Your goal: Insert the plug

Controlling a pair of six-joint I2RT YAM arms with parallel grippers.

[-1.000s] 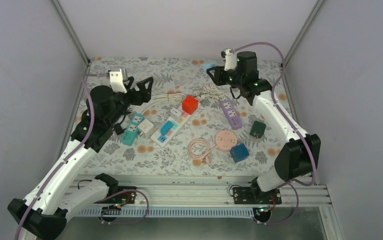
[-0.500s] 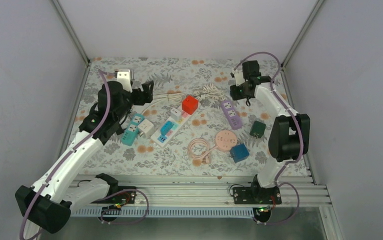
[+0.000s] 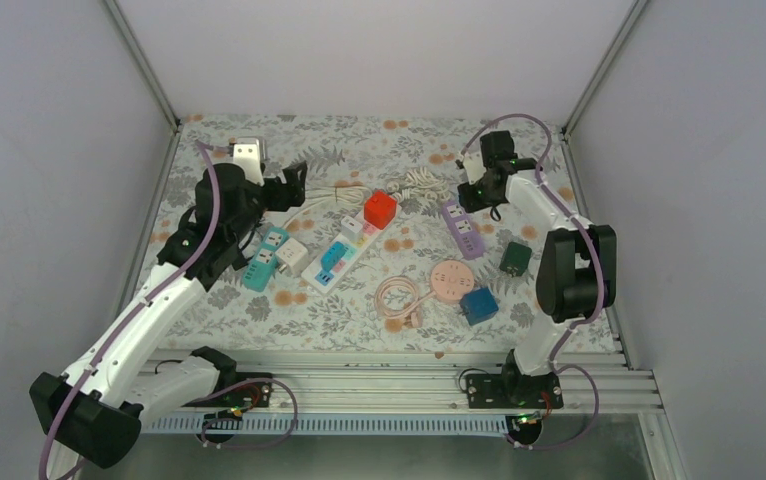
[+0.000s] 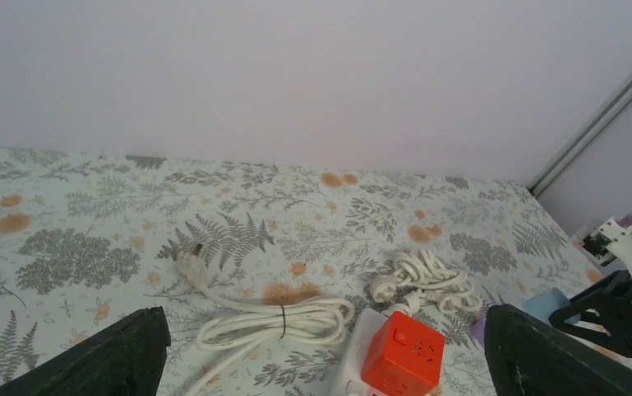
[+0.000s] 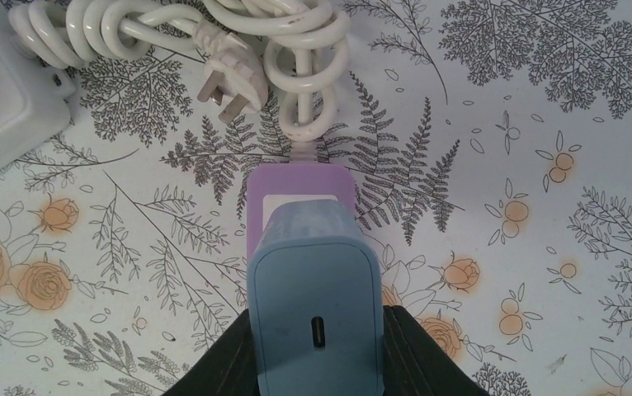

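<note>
Right wrist view: the right gripper [image 5: 317, 356] is clenched on a pale blue, boxy plastic charger plug [image 5: 313, 289], its 2 dark fingers [image 5: 416, 355] pressing the plug's sides and the small oval port on its top facing the camera. The plug sits directly over the far end of a purple plastic power strip [image 5: 296, 186], covering most of it; whether its prongs are already in the socket I cannot tell. Just beyond the strip lies a coiled white cable [image 5: 296, 33] with a white 3-pin plug [image 5: 226, 78] resting on the floral tablecloth [image 5: 544, 124]. In the top external view, the left gripper [image 3: 294, 185] hangs at the far left of the table with its jaws released wide and nothing between them, near a 2nd coil of white cable [image 3: 334, 195]. A red cube socket [image 3: 380, 209] stands between the 2 grippers.
</note>
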